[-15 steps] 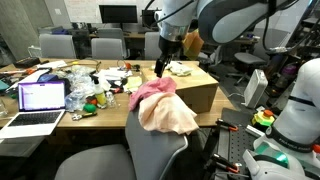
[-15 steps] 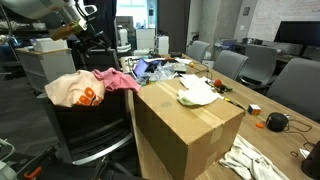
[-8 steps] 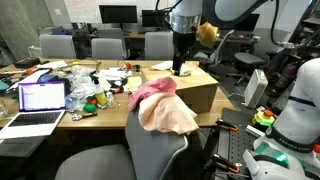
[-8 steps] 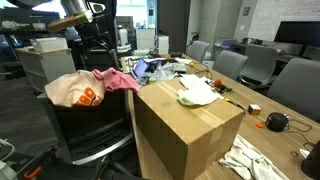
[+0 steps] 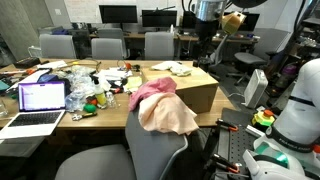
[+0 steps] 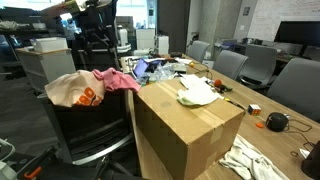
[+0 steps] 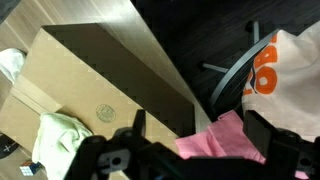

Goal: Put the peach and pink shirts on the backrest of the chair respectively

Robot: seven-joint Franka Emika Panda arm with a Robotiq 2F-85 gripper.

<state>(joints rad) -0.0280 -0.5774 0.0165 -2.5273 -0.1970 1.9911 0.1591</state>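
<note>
Blurred and cropped at the bottom of the wrist view: gripper (image 7: 195, 150), jaws spread wide, gripping nothing. Beneath it, draped overlapping on the backrest of the chair (image 5: 152, 152): peach shirt (image 5: 170, 115) and pink shirt (image 5: 150, 92), just beside a cardboard box (image 5: 195, 95). Arm (image 5: 210, 10) mostly cut off in an exterior view.

An open laptop (image 5: 40, 98) is set on the cluttered worktop (image 5: 98, 117); a pale cloth (image 6: 197, 92) is laid on a box (image 6: 185, 130).

Peach shirt (image 6: 66, 90) and pink shirt (image 6: 117, 80) draped touching over the backrest of a grey chair (image 6: 95, 130), just beside a large cardboard box (image 6: 185, 130) with a pale cloth (image 6: 198, 94) on top; cluttered bench (image 6: 292, 135) behind.
</note>
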